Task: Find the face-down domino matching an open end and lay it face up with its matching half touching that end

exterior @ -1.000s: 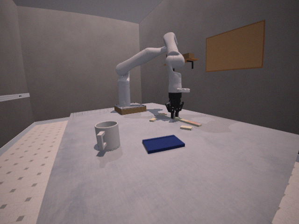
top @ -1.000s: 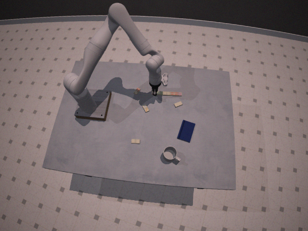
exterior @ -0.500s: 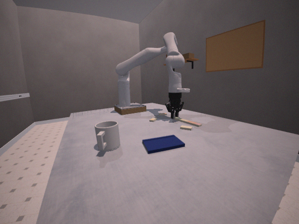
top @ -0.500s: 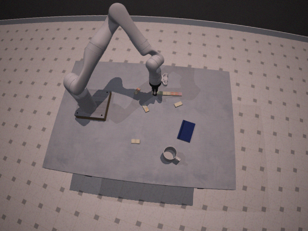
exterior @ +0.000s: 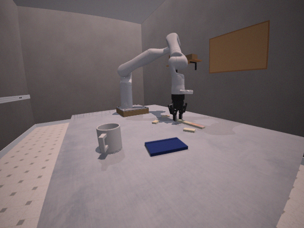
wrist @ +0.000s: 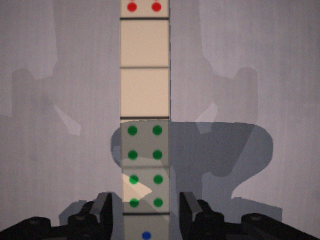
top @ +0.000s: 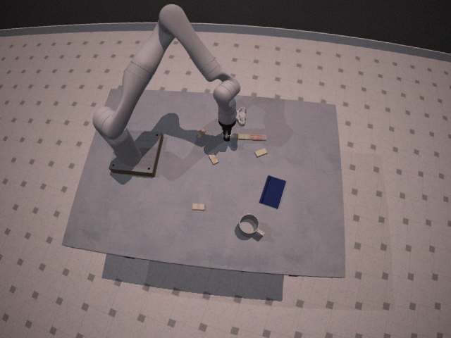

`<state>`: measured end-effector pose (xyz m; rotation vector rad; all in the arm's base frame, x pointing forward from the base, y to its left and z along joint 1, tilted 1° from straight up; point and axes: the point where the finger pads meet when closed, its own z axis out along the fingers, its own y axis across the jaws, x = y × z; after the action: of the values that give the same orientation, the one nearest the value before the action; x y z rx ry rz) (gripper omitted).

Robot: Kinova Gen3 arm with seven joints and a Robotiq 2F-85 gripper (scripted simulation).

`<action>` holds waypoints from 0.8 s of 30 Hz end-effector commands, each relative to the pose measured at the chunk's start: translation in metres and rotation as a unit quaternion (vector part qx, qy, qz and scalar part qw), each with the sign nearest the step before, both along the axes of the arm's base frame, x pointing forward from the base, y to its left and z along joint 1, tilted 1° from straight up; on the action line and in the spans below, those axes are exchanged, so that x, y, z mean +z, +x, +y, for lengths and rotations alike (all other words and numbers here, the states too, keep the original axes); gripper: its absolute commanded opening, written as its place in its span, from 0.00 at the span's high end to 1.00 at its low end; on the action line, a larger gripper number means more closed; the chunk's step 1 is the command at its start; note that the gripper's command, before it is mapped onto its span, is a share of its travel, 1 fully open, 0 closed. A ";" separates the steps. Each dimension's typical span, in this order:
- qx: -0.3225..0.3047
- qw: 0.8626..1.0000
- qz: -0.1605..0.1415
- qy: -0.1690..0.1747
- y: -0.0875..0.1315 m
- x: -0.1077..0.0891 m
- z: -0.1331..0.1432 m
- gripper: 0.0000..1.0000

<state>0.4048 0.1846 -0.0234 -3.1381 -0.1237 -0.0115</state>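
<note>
The Robotiq gripper (top: pixel 226 138) (exterior: pixel 177 119) (wrist: pixel 145 209), pointing down above the near end of the domino line (top: pixel 251 136) (exterior: pixel 194 124) (wrist: pixel 145 92), stands partly open, its fingers wider apart than the line's width. Nothing is held between them. In the wrist view, a domino half with a blue pip (wrist: pixel 146 227) meets the four-green-pip end of the double four; it lies between the fingertips, with a visible gap on either side.

The end effector (top: pixel 226 138) (exterior: pixel 177 119) (wrist: pixel 145 209) has opened its fingers slightly wider.
</note>
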 end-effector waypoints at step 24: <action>0.000 1.000 -0.001 0.001 0.023 0.046 0.002 0.53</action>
<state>0.4226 0.1855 0.0118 -3.1382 -0.1234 -0.0138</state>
